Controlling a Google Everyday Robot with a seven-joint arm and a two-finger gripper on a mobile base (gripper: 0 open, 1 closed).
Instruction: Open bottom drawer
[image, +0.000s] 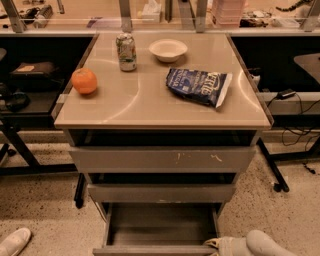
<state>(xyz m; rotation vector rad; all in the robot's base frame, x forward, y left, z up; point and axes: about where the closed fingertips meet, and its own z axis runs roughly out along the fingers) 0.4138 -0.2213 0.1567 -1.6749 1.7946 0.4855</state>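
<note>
In the middle of the frame you have the beige tabletop, the largest thing in view, on a cabinet with three grey drawers stacked beneath it. Just under the top is the widest drawer front, which has pale scratch marks right of its centre. Below that is the mid-width front, set a little further forward.

The bottom drawer is at the lower centre of the frame. It is pulled well out, so you look down into its shallow grey box, and its front edge runs along the bottom border.

At the lower right, the gripper is at the right front corner of that drawer, with the pale arm trailing off towards the right. You cannot tell whether it is clamped on the drawer or loose.

On the tabletop:
- a blue chip bag lies right of centre
- a white bowl is at the back
- an orange is near the left edge
- a can stands upright just left of the bowl
</note>
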